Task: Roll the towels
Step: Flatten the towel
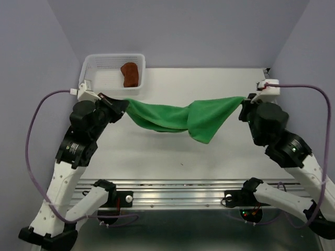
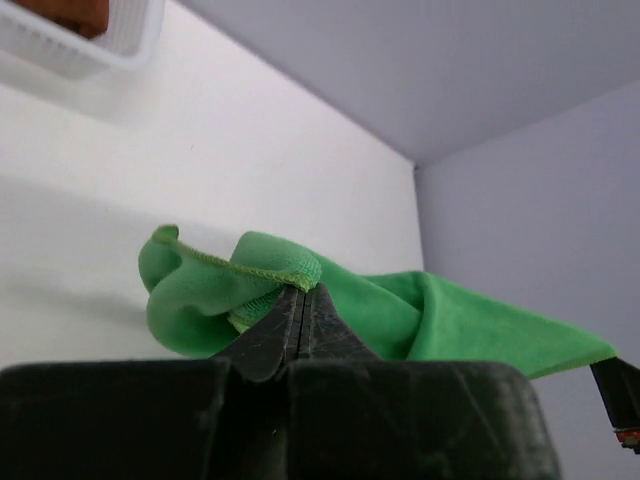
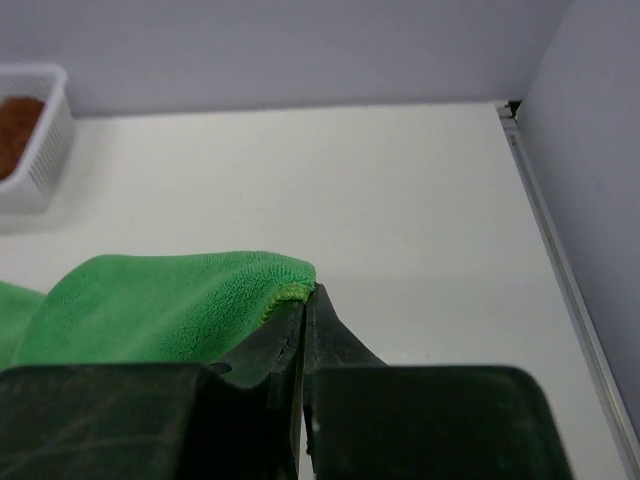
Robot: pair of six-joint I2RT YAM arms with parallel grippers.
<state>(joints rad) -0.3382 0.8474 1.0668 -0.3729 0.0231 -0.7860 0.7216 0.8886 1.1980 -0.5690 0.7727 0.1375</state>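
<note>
A green towel [image 1: 180, 117] hangs stretched between my two grippers above the white table, sagging in the middle with a flap drooping right of centre. My left gripper [image 1: 124, 104] is shut on the towel's left corner; in the left wrist view the jaws [image 2: 303, 295] pinch a hemmed edge of the bunched green towel [image 2: 230, 285]. My right gripper [image 1: 244, 101] is shut on the right corner; in the right wrist view the jaws [image 3: 306, 292] clamp the towel's edge [image 3: 170, 305]. A rolled brown towel [image 1: 130, 74] lies in the white basket [image 1: 99, 65].
The white basket stands at the back left of the table, and shows in the left wrist view [image 2: 90, 45] and the right wrist view [image 3: 45, 150]. Purple walls close the back and sides. A metal rail [image 1: 178, 191] runs along the near edge.
</note>
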